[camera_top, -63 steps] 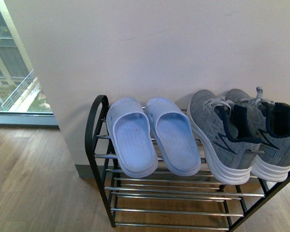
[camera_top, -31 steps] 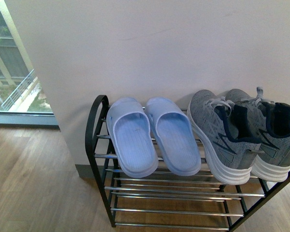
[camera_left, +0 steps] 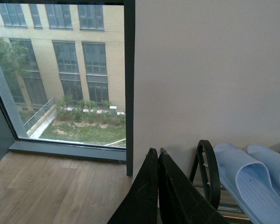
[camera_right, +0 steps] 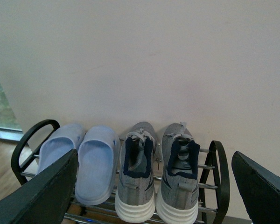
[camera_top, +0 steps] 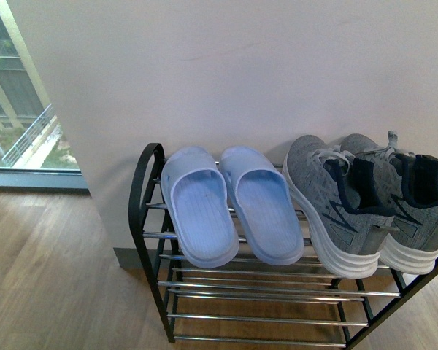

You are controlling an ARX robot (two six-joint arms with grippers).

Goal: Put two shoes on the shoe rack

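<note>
— Shoes? Where do they sit?
— Both grey sneakers [camera_top: 332, 208] [camera_top: 409, 211] rest side by side on the shoe rack [camera_top: 144, 189], top tier, just beside the blue slippers [camera_top: 230, 204].
— Fingers?
— Left gripper [camera_left: 157, 186] pressed together, empty; right gripper [camera_right: 154, 186] spread wide, empty.
— Step?
— Placing looks finished; only retreating remains, I judge.

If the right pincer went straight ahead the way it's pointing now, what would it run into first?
Most likely the grey sneakers on the top tier of the shoe rack: they sit between the open fingers of the right pincer, heels toward it. Depth is unclear; nothing nearer shows.
</note>
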